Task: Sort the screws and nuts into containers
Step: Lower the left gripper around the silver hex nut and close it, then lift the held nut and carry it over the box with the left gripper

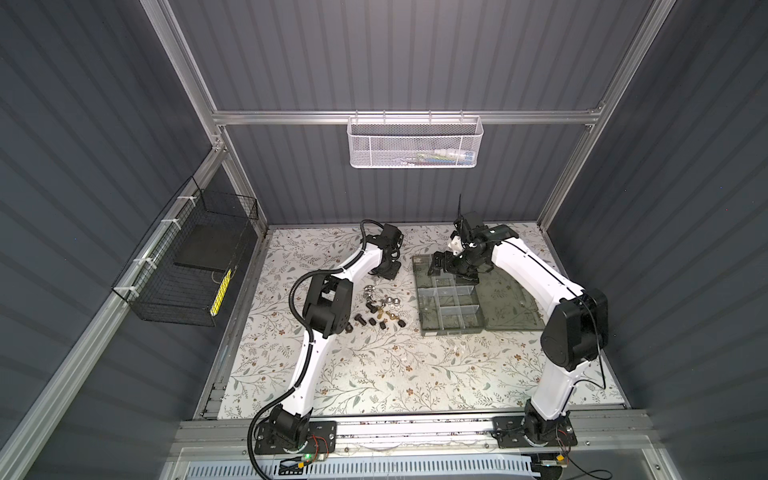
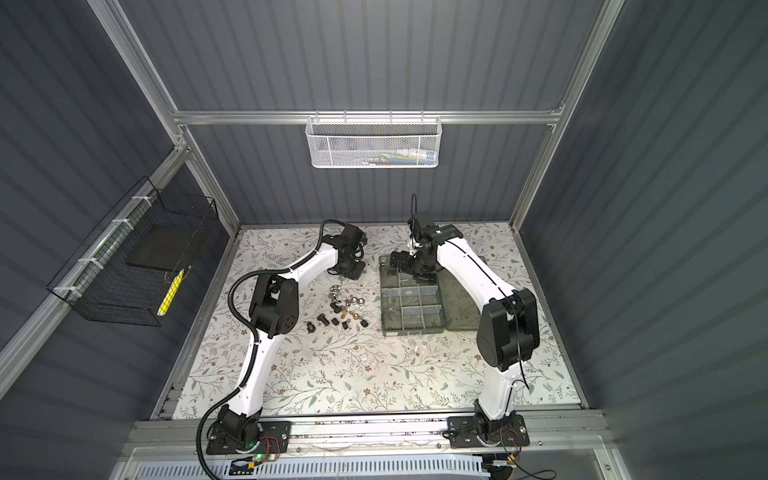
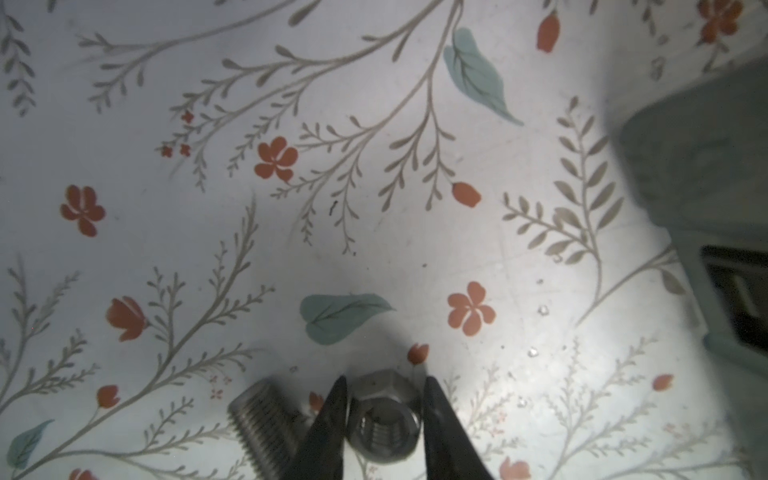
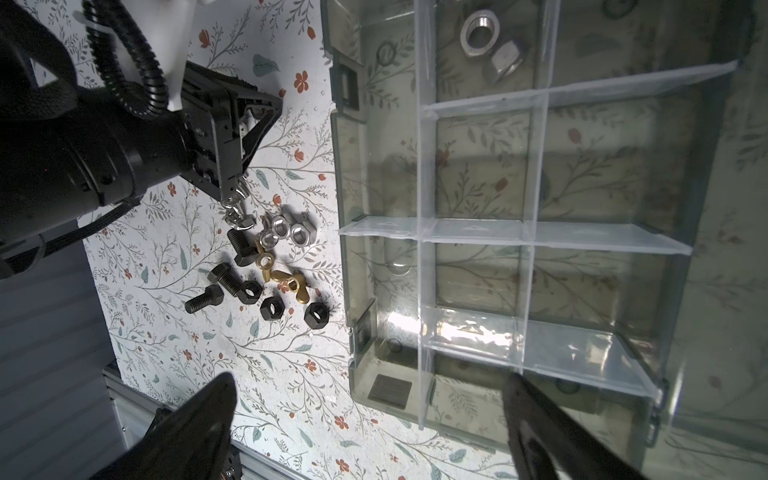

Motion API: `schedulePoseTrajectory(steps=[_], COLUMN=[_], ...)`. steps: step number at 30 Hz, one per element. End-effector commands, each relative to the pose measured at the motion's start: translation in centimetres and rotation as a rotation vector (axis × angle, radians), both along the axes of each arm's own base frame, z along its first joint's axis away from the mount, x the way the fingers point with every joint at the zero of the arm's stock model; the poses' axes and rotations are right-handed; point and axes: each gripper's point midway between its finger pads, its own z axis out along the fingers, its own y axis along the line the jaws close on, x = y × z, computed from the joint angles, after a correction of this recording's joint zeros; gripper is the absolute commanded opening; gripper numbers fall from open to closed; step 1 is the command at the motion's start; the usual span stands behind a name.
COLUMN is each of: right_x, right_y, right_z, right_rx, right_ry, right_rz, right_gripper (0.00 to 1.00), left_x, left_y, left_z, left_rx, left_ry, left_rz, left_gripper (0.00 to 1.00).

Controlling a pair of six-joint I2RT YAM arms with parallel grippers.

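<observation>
The screws and nuts (image 4: 266, 266) lie in a loose cluster on the surface (image 3: 166, 249). They are just beside the organiser box (image 4: 338, 166), on the side away from its open lid (image 1: 513, 311), which is the left arm's side.

Nearest in, one silver nut (image 3: 384, 419) sits squarely between the fingers of the left claw (image 3: 385, 380). Its bore faces up, so we have no long axis to line up. The claw is narrow around the nut, but we cannot tell whether both pads bear on the metal yet.

Just outside one finger lies a silver bolt (image 3: 262, 432), its threaded shank slanting in toward that finger. We judge that a straight lift would leave it undisturbed.

Farther off, the box stands apart from this claw, so the nut needs a sideways carry to reach it. Over the box hangs the right claw (image 4: 374, 432), jaws wide and empty. Two silver nuts (image 4: 490, 41) already lie in one compartment, and we take that one as this nut's goal.
</observation>
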Motion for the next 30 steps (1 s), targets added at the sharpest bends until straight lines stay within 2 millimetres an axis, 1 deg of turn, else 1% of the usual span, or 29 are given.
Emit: schedulePoseTrajectory(steps=[1,5,8,11,15,23,26,30], right_x=[0.2,0.2,0.2,0.2,0.2,0.4,0.7,0.9], right_y=[0.2,0.2,0.1,0.1,0.1,-0.3,-0.5,-0.7], right_z=[-0.1,-0.2,-0.1,0.1,0.2,0.6,0.9,1.4], right_rx=[-0.008,-0.004,-0.006,-0.004,0.004,0.023,0.035,0.043], right_ry=[0.006,0.006,0.0,-0.004,-0.01,-0.023,-0.028,-0.04], right_rz=[-0.007,-0.008,-0.006,-0.008,-0.012,-0.036,-0.052,-0.061], right_gripper=[0.99,0.99,0.99,0.99,0.99,0.99,0.99,0.99], left_x=[-3.9,-4.0,-3.8,-3.3,-2.8,-2.7,-2.5,-2.4], left_y=[0.7,0.5,0.1,-0.6,-1.4,-2.6,-3.2,-3.4], left_z=[-4.4,-4.1,-3.3,-2.0,-0.4,2.2,3.4,4.7], left_rx=[0.027,0.011,-0.036,-0.137,-0.264,-0.367,-0.409,-0.431], left_ry=[0.2,0.205,0.206,0.217,0.23,0.255,0.252,0.25], left_rz=[0.008,0.02,0.058,0.136,0.237,0.309,0.316,0.326], left_gripper=[0.28,0.27,0.25,0.22,0.23,0.24,0.24,0.24])
